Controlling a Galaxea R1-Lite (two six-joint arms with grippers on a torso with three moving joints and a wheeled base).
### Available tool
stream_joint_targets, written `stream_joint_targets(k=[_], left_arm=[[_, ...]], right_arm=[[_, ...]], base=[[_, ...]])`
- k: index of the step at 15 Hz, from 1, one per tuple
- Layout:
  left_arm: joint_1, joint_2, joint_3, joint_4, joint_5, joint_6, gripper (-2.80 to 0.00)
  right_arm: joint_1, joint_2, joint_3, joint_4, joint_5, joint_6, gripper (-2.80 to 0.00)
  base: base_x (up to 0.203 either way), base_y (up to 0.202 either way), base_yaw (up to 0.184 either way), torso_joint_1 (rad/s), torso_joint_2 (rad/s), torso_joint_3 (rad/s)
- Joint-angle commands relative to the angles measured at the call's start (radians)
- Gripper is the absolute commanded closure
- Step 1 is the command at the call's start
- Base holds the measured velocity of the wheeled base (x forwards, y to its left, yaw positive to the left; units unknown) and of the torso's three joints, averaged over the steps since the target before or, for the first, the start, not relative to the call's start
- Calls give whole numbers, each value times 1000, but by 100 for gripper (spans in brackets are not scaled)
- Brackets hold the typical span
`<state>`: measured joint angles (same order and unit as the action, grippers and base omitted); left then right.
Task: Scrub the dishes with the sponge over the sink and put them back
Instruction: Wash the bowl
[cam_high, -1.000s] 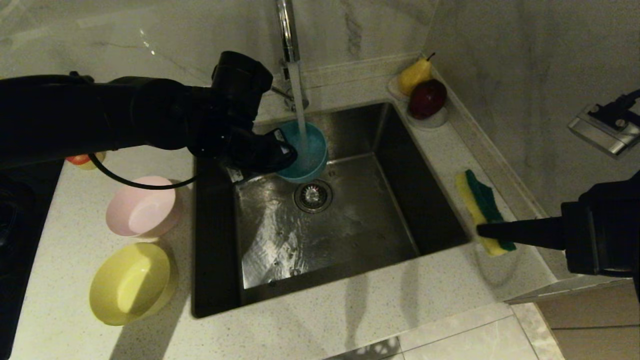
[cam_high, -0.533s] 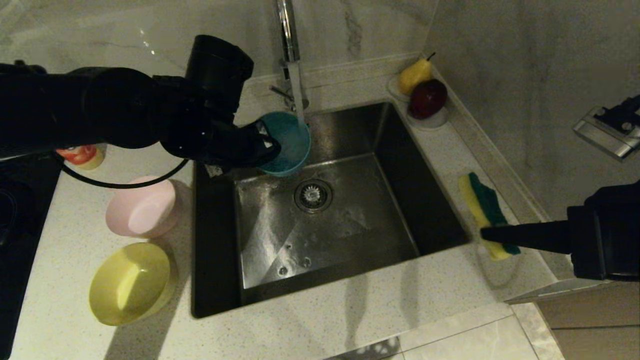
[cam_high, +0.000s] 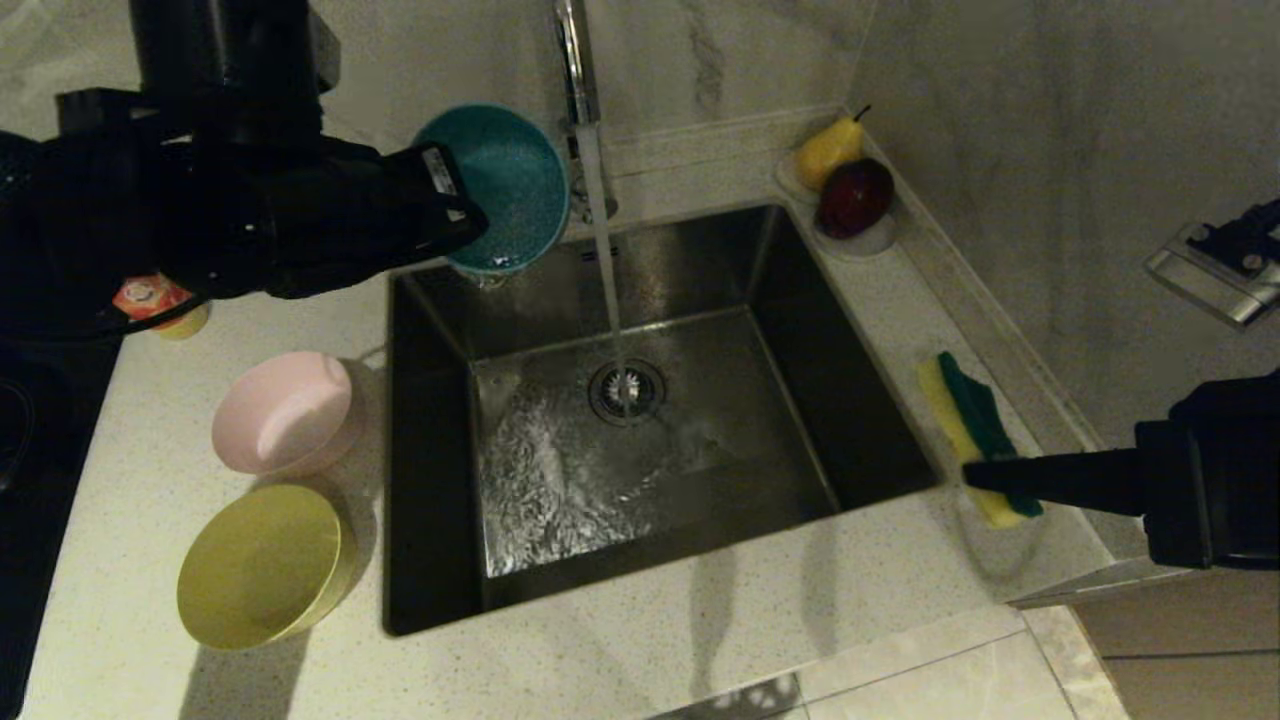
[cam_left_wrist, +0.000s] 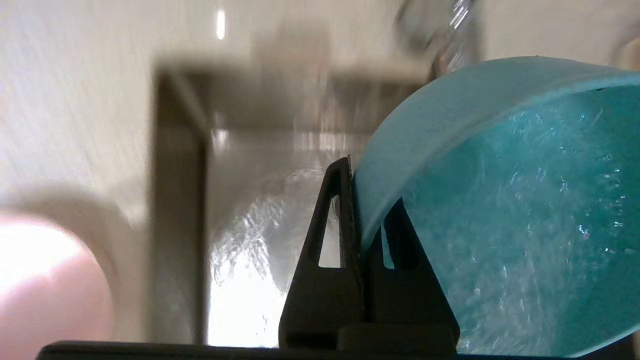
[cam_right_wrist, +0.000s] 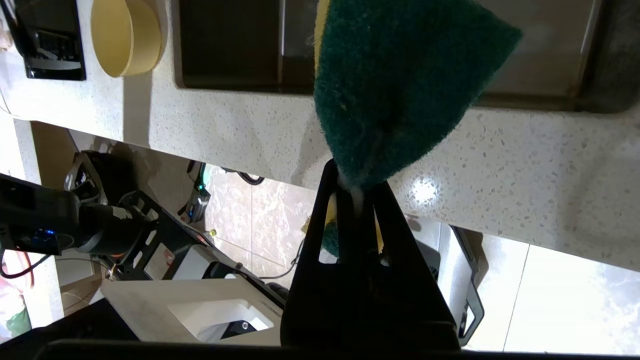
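Note:
My left gripper is shut on the rim of the light blue bowl. It holds the bowl tipped on its side above the back left corner of the sink, left of the running water. In the left wrist view one finger lies inside the wet bowl and one outside, at the gripper. The pink bowl and yellow bowl stand on the counter left of the sink. My right gripper is shut on the sponge above the counter right of the sink; the sponge's green side shows past the gripper.
The faucet pours a stream onto the drain strainer. A pear and a dark red apple sit on a white dish at the back right corner. A small container stands at the far left.
My left gripper has lifted the blue bowl up and left, out from under the stream, and tipped it on its side. Water now falls straight onto the drain. The right arm has not moved.

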<state>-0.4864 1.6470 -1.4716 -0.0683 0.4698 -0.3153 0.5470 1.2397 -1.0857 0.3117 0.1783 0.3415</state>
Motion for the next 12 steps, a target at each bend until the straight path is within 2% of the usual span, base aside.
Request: stream_joint_targets(k=[1,3,5,7,10,12], left_arm=[[1,-67,140,-310,3,131,0],[0,-89,249,-558,-7,250,0],[0,-111,320,-740,-47,336,0],[0,-147,368,-793,-78,362,0],[2,-195,467,-884,-195,352,0],[2,-214,509,-957,-214,361,0]], right_arm=[[1,7,3,0,1,2,0],[1,11,4,-2,1,2,0],[1,10,4,-2,1,2,0],[1,9,4,-2,1,2,0],[0,10,4,-3,3,2,0],[1,15,4,-3,3,2,0]], base=[[0,0,0,0,0,0],[0,0,0,0,0,0],[0,0,0,0,0,0],[0,0,0,0,0,0],[0,0,0,0,0,0],[0,0,0,0,0,0]])
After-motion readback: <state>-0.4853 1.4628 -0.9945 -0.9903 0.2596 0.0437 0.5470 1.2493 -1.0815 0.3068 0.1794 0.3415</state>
